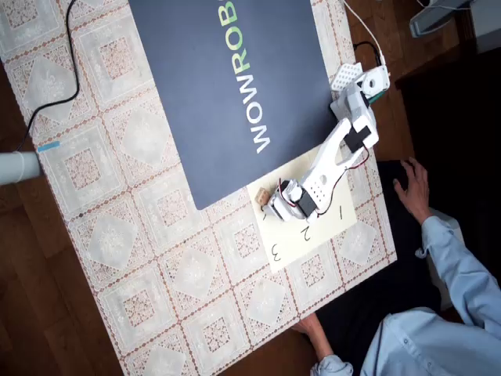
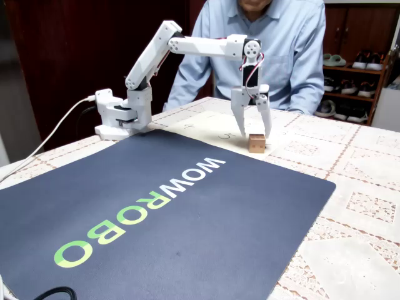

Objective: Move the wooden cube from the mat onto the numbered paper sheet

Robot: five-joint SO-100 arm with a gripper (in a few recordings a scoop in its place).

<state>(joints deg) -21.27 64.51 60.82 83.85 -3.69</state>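
The wooden cube [image 2: 256,143] sits on the numbered paper sheet [image 2: 206,128], just beyond the mat [image 2: 162,219]. The end effector [image 2: 254,130] hangs over it, fingers spread apart and pointing down, not gripping the cube

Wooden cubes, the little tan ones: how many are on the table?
1. The small tan wooden cube sits on the cream paper sheet just beyond the navy mat's edge, between the open pincer's tips.

My bench [image 1: 141,298] wears a lace-patterned tablecloth [image 2: 362,206]. On it lie the dark navy mat [image 2: 156,219] and, touching its edge, the numbered paper sheet [image 1: 313,231]. My white base [image 2: 115,119] stands beside the mat, and a black cable [image 1: 66,86] crosses the cloth.
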